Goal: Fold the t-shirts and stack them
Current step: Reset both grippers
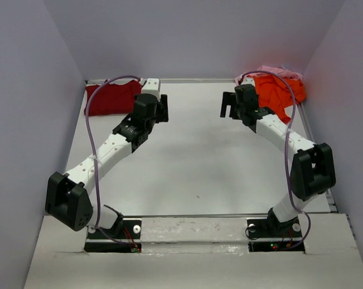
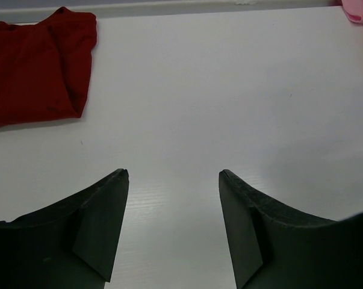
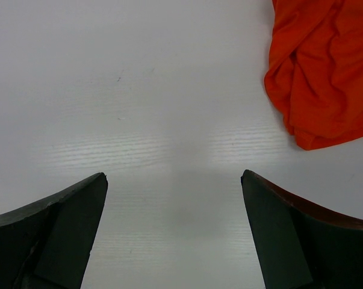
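Note:
A dark red t-shirt (image 1: 112, 98) lies folded at the table's far left corner; it also shows in the left wrist view (image 2: 34, 66). A bright orange t-shirt (image 1: 280, 93) lies crumpled at the far right corner, on a pale pink t-shirt (image 1: 276, 71) that peeks out behind it. The orange t-shirt also shows in the right wrist view (image 3: 322, 72). My left gripper (image 1: 163, 108) is open and empty above bare table, right of the red shirt (image 2: 173, 174). My right gripper (image 1: 229, 103) is open and empty, left of the orange shirt (image 3: 174, 176).
The white table (image 1: 193, 162) is walled by grey panels on the left, back and right. A purple cable runs along each arm. The arm bases (image 1: 112, 235) sit at the near edge.

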